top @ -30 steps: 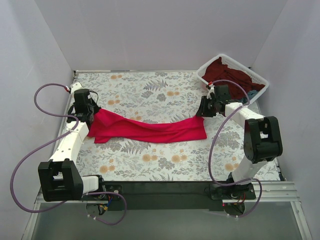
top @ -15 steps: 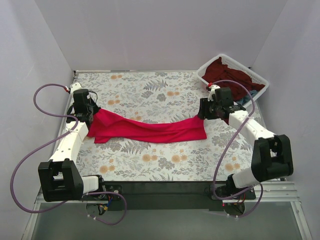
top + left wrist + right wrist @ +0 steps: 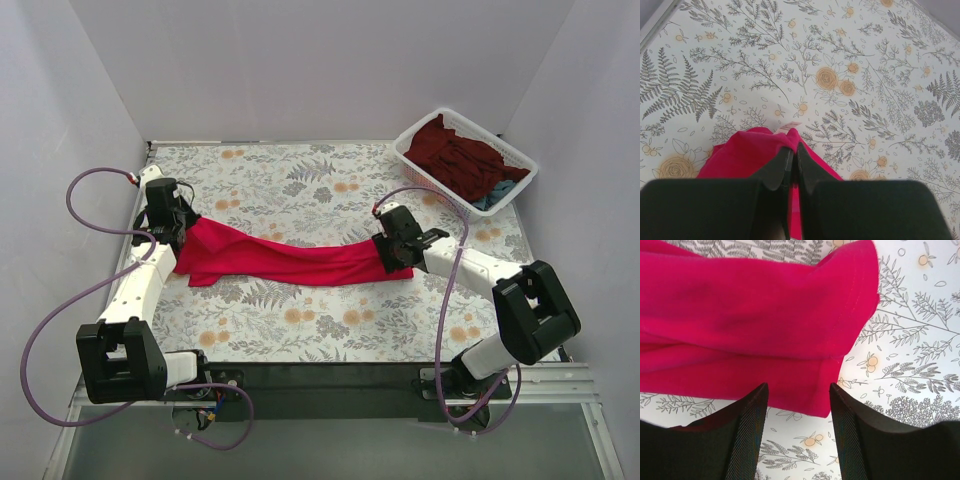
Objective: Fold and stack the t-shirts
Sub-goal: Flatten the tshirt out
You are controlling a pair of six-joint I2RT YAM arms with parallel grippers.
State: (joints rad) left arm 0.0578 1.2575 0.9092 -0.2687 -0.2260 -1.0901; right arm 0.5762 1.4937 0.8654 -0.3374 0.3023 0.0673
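A bright crimson-red t-shirt (image 3: 300, 260) lies stretched left to right across the floral table. My left gripper (image 3: 172, 228) is shut on its left end; the left wrist view shows red cloth (image 3: 747, 155) pinched between the black fingers (image 3: 777, 167). My right gripper (image 3: 388, 258) is open, low over the shirt's right end. In the right wrist view the red shirt (image 3: 755, 330) fills the top and its lower right corner lies between the spread fingers (image 3: 747, 425). Dark maroon (image 3: 455, 155) and teal-blue (image 3: 497, 194) shirts lie in the basket.
A white mesh basket (image 3: 415, 160) stands at the back right corner of the table. Purple cables loop beside both arms. Grey walls close in the table on the left, back and right.
My right gripper has swung down and left from near the basket to the shirt's right end. The left gripper and the shirt have stayed put.
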